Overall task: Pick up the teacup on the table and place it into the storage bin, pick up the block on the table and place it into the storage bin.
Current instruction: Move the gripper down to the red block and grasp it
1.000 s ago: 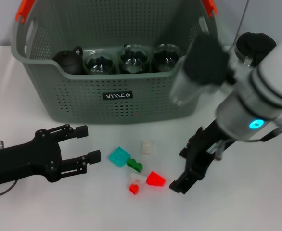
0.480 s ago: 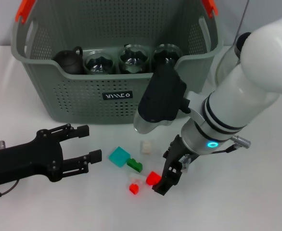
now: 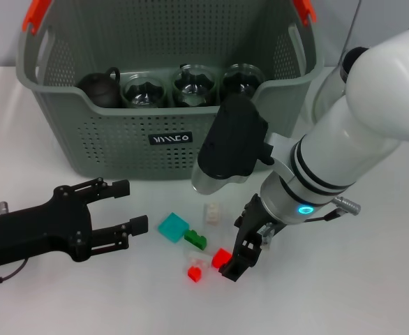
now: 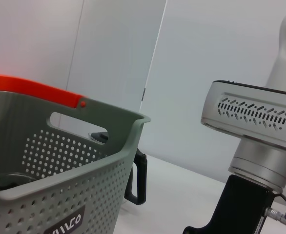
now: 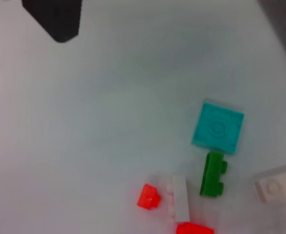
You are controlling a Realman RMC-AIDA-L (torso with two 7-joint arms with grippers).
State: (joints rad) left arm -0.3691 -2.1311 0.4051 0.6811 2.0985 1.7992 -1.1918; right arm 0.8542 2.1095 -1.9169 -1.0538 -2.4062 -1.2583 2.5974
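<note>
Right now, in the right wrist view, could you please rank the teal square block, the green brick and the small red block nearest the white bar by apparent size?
1. Teal square block, largest.
2. Green brick.
3. Small red block, smallest.

A white table [image 3: 372, 293] is carrying everything. The storage bin [image 3: 121, 132] is sitting at its far side. Nearer, small blocks are lying close together: a teal block [image 3: 172, 227], a green block [image 3: 195, 240], a pale block [image 3: 212, 213], a small red block [image 3: 194, 274], a white block [image 3: 196, 258], and a bigger red block [image 3: 221, 258], possibly touching the right gripper [image 3: 238, 259].
</note>
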